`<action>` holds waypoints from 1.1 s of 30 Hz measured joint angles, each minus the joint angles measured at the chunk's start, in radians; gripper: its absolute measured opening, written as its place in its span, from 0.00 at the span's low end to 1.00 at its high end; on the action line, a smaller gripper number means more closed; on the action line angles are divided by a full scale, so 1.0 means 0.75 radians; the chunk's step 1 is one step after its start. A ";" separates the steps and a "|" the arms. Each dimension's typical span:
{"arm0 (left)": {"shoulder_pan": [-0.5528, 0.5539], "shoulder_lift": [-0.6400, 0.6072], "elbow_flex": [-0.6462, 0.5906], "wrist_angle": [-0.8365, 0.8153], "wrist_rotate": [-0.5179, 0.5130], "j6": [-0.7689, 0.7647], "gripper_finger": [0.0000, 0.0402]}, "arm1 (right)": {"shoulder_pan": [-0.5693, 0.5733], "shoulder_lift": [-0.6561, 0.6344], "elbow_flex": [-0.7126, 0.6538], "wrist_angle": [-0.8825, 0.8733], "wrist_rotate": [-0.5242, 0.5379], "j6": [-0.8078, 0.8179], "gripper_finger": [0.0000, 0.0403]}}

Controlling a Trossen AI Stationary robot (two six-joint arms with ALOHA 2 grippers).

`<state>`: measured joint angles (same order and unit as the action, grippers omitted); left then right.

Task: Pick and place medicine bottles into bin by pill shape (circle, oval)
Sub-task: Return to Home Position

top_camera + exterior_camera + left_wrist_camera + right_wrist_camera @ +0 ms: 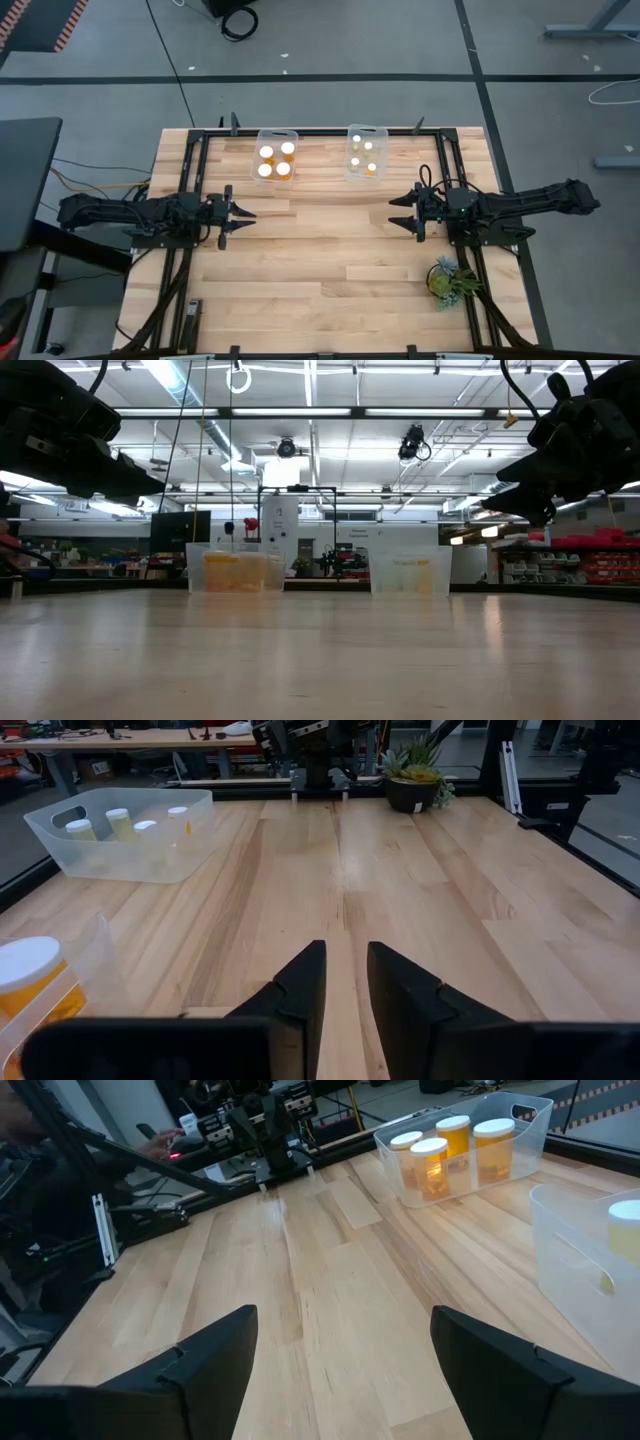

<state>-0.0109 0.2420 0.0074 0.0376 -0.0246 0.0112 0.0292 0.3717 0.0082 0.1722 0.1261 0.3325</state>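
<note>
Four larger amber bottles with white caps (275,160) stand upright in the left clear bin (260,140) at the table's far edge. Four smaller bottles (362,154) stand in the right clear bin (380,135) beside it. Both bins also show in the low view, the left bin (235,570) and the right bin (410,572). My left gripper (245,213) hovers over the table's left middle, empty, its fingers (300,985) a narrow gap apart. My right gripper (397,212) hovers at the right middle, wide open and empty; it also shows in the right wrist view (343,1320).
A small potted plant (450,278) stands near the table's right front corner. A black frame (440,150) runs along the table's edges. Bare wood (320,250) lies between and in front of the two grippers.
</note>
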 joint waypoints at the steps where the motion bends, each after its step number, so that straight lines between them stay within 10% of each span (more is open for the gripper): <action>1: 0.000 0.000 0.000 0.001 0.000 0.000 0.21 | 0.001 0.000 0.000 0.000 0.000 0.000 0.76; 33: 0.000 -0.001 -0.001 0.001 0.001 0.000 0.22 | 0.000 0.000 0.000 0.000 0.000 0.000 0.76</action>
<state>-0.0108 0.2417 0.0071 0.0380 -0.0242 0.0113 0.0294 0.3716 0.0082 0.1722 0.1261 0.3325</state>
